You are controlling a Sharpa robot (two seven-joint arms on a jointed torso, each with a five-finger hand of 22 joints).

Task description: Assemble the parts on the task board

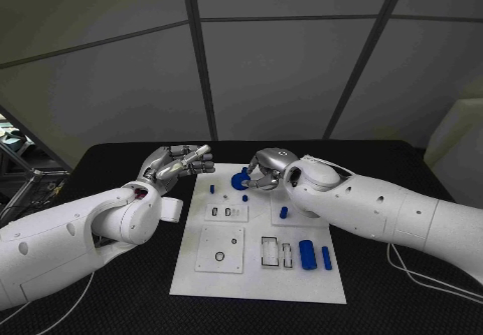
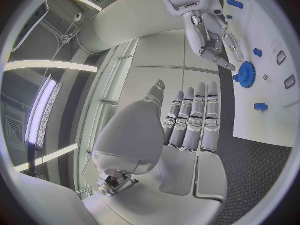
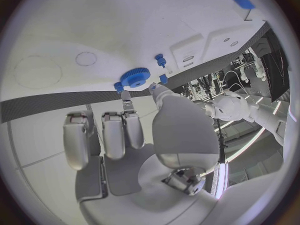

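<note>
The white task board [image 1: 202,279] lies in the middle of the black table. A blue gear [image 1: 239,182] lies flat at the board's far end, also seen as the gear [image 3: 134,76] and the gear [image 2: 245,75]. My right hand [image 1: 264,169] hovers over it; its thumb and one fingertip [image 3: 127,94] are above the gear's rim while the other fingers stay curled. My left hand [image 1: 179,165] hangs off the board's far left corner, its fingers [image 2: 190,120] straight, side by side and holding nothing.
Two small blue pegs [image 1: 212,188] [image 1: 245,198] stand near the gear, and another small blue piece [image 1: 284,211] lies mid-board. Two long blue cylinders [image 1: 307,255] [image 1: 326,257] lie at the near right beside a rectangular recess [image 1: 271,252]. Round holes [image 1: 220,257] mark the near left.
</note>
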